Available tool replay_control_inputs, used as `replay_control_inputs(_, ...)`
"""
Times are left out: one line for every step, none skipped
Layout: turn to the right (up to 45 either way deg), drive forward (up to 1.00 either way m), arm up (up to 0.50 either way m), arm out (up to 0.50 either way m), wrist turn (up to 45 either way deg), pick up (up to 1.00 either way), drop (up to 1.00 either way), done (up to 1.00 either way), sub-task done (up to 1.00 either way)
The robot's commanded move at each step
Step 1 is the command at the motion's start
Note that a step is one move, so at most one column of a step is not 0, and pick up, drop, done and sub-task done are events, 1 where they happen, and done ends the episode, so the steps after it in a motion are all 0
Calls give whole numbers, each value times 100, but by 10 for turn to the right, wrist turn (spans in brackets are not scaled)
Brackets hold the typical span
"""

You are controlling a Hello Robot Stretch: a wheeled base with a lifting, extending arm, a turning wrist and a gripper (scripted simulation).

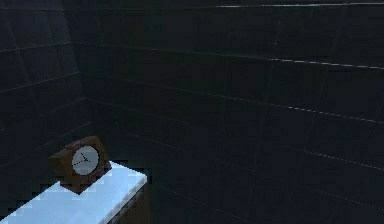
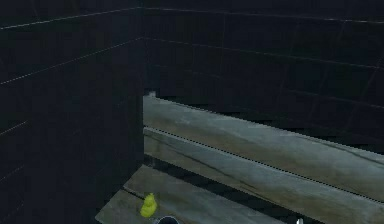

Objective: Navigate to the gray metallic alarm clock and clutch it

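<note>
We see a pale-topped counter (image 1: 95, 200) at the forward view's lower left, its far corner stopping short of the dark tiled walls (image 1: 250, 90). Right of its edge it's dark and open up to the wall. A clock (image 1: 83, 163) stands at the counter's far left end: brown case, round pale face, not grey metal. Arm side view: plank bench (image 2: 260, 150) along the tiled wall, small yellow thing (image 2: 148, 206) on its lower plank near the left end. State of the gripper fingers: we cannot tell

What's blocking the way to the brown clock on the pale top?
Nothing visible: the brown wooden-cased clock with a round white face stands alone on the pale flat top, with bare surface in front of it.
</note>
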Motion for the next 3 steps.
replay_control_inputs(0, 0, 0, 0, 0, 100, 0, 0, 0)
replay_control_inputs(0, 0, 10, 0, 0, 0, 0, 0, 0)
replay_control_inputs(0, 0, 0, 0, 0, 0, 0, 100, 0)
